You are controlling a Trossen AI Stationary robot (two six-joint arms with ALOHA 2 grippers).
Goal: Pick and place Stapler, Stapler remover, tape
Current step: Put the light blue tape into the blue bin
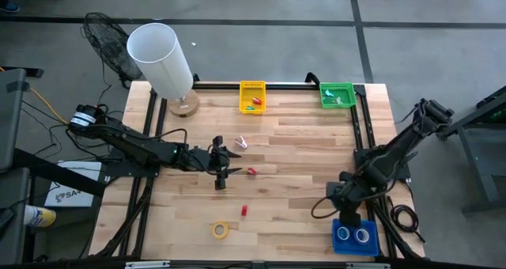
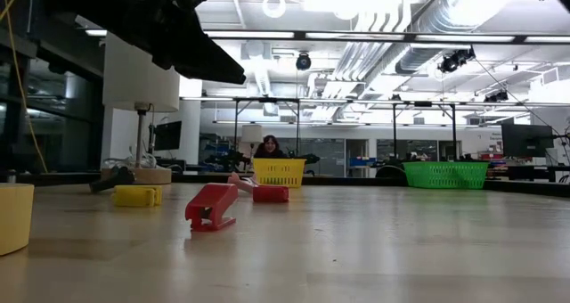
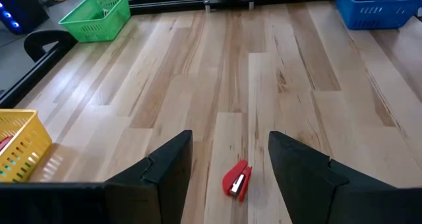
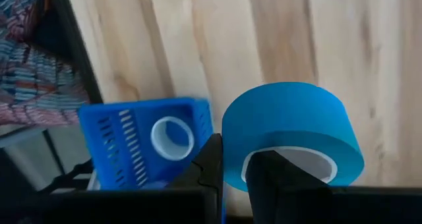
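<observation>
- While still short of the blue basket at 5 o'clock: right tool, pinched on blue tape, due for dropping in.
- Left tool, spread wide, held above and short of red stapler remover near surface centre, set for grasping.
- Yellow tape, at 6 o'clock, unsorted.

The wooden table carries a yellow basket at its far edge, with a green basket well to its right and a lamp to its left. Nearer than the yellow basket lie 2 small red pieces, a yellow tape roll and a blue basket.
</observation>
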